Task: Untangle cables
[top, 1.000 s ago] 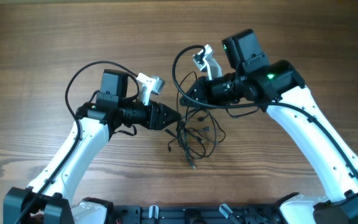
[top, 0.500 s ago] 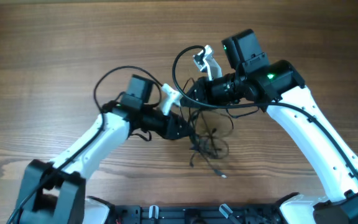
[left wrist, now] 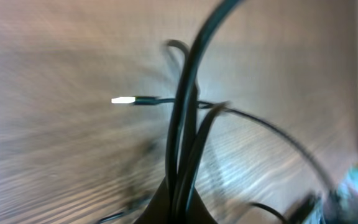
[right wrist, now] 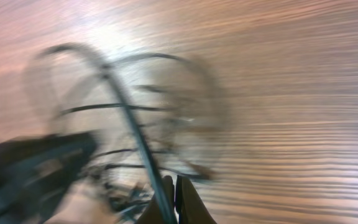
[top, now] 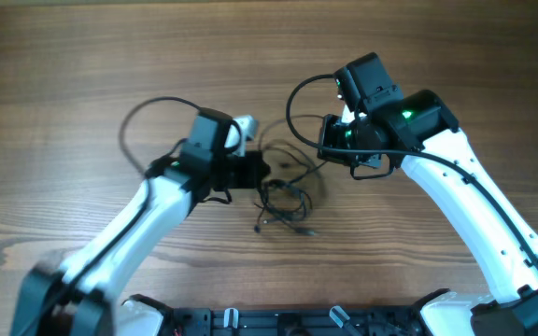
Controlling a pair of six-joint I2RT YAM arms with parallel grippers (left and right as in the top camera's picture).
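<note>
You have two arms with white shells on the long links and black joints and wrists. Your right arm (top: 460,201) carries a boxy black block (top: 367,79), with a green light (top: 405,116) nearby. A thin black wire (top: 290,107) loops off its wrist. Your left arm (top: 138,224) is blurred. The right gripper (right wrist: 174,182) has dark, wedge-shaped fingers.

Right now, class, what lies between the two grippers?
In the overhead view, blurred loops of the black cables span the gap between the left gripper and the right gripper, above the bare wooden table.
</note>
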